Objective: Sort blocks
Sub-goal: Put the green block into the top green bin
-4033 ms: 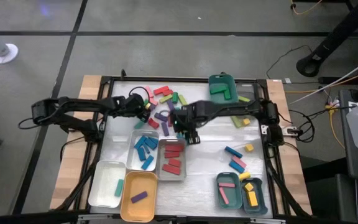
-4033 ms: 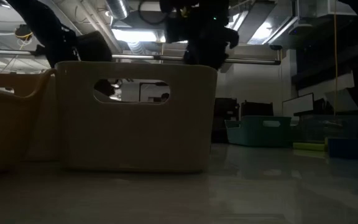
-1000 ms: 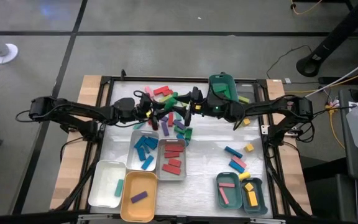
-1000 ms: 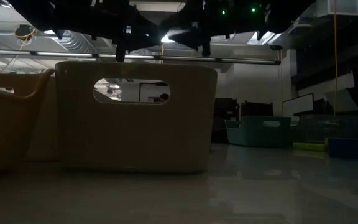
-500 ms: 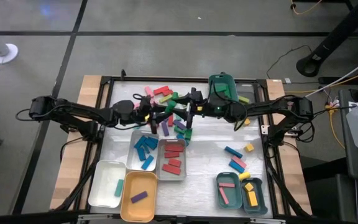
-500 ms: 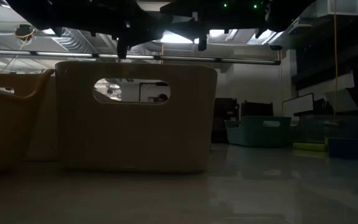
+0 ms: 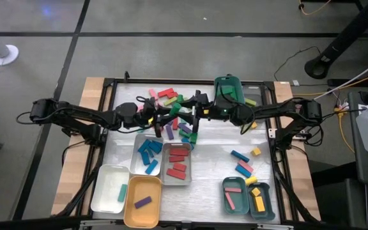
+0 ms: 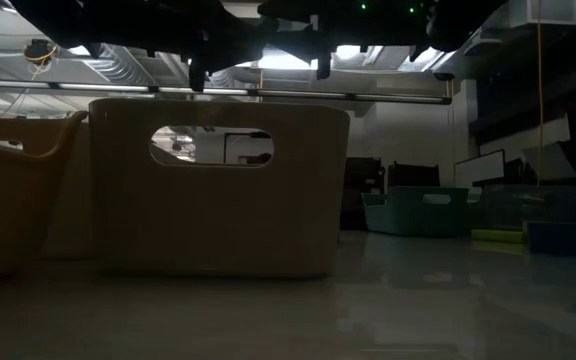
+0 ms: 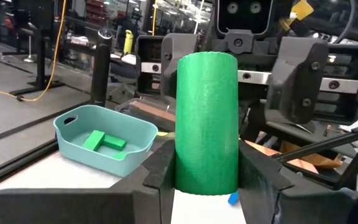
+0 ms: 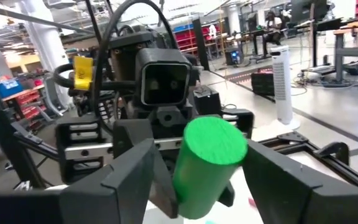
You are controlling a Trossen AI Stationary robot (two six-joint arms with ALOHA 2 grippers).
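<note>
**High view.** The left gripper and right gripper face each other tip to tip above the loose blocks at the table's far middle. What sits between them is a green piece. Blue blocks and red blocks fill two grey trays side by side. Just behind the right gripper, a teal tray holds green pieces. Judgement: the arms meet here to pass one piece across, because that tray lies on the right arm's side.

**Low view.** A white tray blocks most of the table. Both arms are only dark shapes overhead, so nothing of the jaws can be read.

**Left wrist view.** A green piece, round-sided, stands upright, clamped between the left fingers. Its upper end juts free, which leaves room for a second grip. The right gripper faces it close behind.

**Right wrist view.** The piece's free end lies between the right fingers. These are spread wide with a gap on each side, so they hold nothing yet.

Judgement: the handover is set up but not made. The right jaws must close before the left lets go, or the piece drops among the blocks.
</note>
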